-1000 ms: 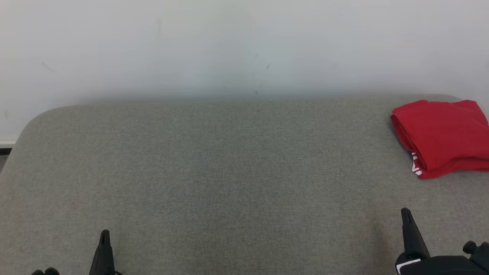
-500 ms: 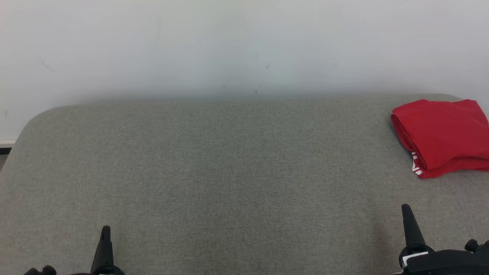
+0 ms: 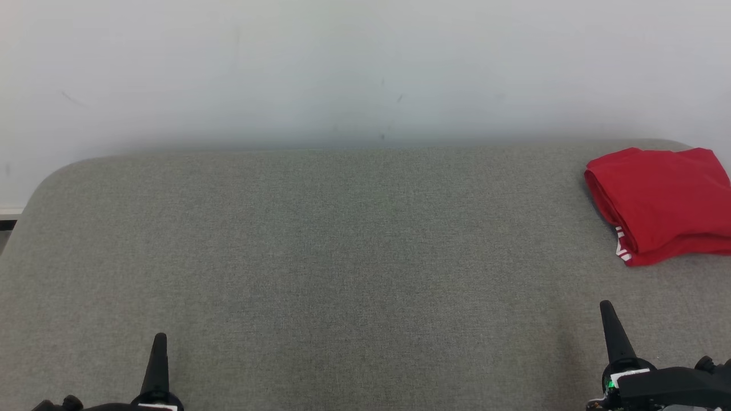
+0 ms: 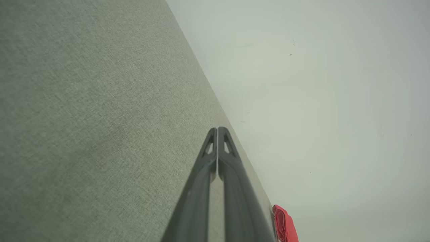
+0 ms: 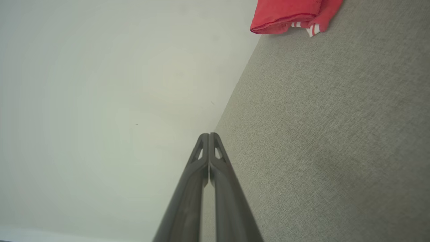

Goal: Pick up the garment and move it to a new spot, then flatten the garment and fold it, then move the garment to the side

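The garment (image 3: pixel 662 202) is red with a bit of white striping at one corner. It lies folded at the far right of the grey padded table (image 3: pixel 342 257), partly cut off by the head view's right edge. It also shows at the top of the right wrist view as the garment (image 5: pixel 292 15) and as a red sliver, the garment (image 4: pixel 285 225), low in the left wrist view. My left gripper (image 3: pixel 159 342) stands near the front left edge, shut and empty. My right gripper (image 3: pixel 606 311) stands near the front right, shut and empty, well in front of the garment. The shut fingertips meet in both wrist views: left gripper (image 4: pixel 217 129), right gripper (image 5: pixel 209 135).
A plain pale wall (image 3: pixel 365 68) rises right behind the table's far edge. The table's far left corner (image 3: pixel 63 171) is rounded. A dark strip of floor edge (image 3: pixel 7 224) shows at the far left.
Both grippers have crept a little farther up the head view, away from the front edge. The garment has stayed put.
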Controlling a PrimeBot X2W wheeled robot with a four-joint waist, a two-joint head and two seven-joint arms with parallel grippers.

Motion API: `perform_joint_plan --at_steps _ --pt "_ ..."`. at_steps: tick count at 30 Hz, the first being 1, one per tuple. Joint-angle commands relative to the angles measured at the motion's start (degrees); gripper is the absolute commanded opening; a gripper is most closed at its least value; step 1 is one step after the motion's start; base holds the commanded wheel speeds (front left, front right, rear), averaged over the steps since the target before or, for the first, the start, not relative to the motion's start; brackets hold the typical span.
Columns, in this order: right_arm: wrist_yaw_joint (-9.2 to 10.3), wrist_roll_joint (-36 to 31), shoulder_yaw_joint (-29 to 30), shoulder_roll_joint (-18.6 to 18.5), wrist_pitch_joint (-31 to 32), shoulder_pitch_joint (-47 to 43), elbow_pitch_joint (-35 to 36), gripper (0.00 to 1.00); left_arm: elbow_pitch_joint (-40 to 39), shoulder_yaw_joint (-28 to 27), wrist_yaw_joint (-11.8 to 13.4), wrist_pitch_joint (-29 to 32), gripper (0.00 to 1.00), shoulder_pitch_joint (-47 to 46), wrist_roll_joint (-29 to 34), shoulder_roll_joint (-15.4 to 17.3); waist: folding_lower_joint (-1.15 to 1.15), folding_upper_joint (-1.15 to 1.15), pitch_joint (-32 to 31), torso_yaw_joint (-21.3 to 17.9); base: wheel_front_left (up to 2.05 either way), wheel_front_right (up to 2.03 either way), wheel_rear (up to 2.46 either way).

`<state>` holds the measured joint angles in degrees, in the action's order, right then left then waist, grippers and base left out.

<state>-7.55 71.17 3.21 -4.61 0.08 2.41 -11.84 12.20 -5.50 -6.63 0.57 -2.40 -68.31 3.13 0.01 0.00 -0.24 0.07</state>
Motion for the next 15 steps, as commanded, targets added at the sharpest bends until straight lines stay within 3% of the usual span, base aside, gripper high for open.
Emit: perform_joint_plan --at_steps 1,15 --pt "0.07 1.3 0.3 0.1 0.4 0.9 0.2 0.00 -0.2 -0.2 -0.5 0.4 0.00 -1.2 -1.8 0.0 -0.01 0.00 0.0 0.0 0.00 0.00 0.00" --pt "0.08 7.6 1.0 0.4 2.1 1.8 -0.5 0.00 0.5 -0.5 -0.5 2.1 0.00 -2.1 -8.6 -0.1 -0.01 0.00 0.1 0.0 0.00 0.00 0.00"
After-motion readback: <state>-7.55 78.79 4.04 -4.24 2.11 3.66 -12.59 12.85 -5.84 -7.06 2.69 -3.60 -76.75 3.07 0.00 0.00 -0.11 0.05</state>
